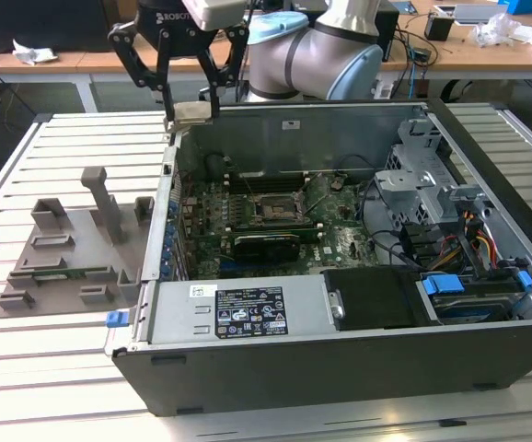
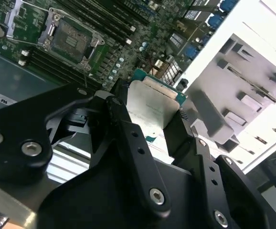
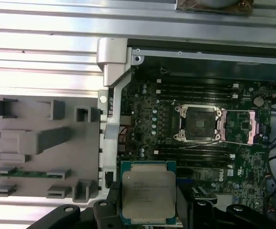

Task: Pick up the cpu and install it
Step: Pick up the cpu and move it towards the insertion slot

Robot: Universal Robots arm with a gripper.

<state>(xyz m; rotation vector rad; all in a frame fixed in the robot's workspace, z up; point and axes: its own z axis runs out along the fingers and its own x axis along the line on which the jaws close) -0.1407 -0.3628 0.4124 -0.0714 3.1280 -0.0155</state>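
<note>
Shows the gripper [image 1: 192,103] closed on the cpu [image 3: 148,193] by opposite edges, over the open case [image 1: 275,364] edge. Probably light, rigid, slick-topped, delicate underneath; best held by the rim, level.

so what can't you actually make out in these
- cpu underside: in both wrist views the metal top faces the camera, so the underside is hidden.
- One cpu edge in the first wrist view: behind the gripper.
- cpu sides in the second wrist view: covered by the fingers.
- socket contacts: too small to tell in any view.
- Upper arm: cut off by the exterior view's top edge.
</note>
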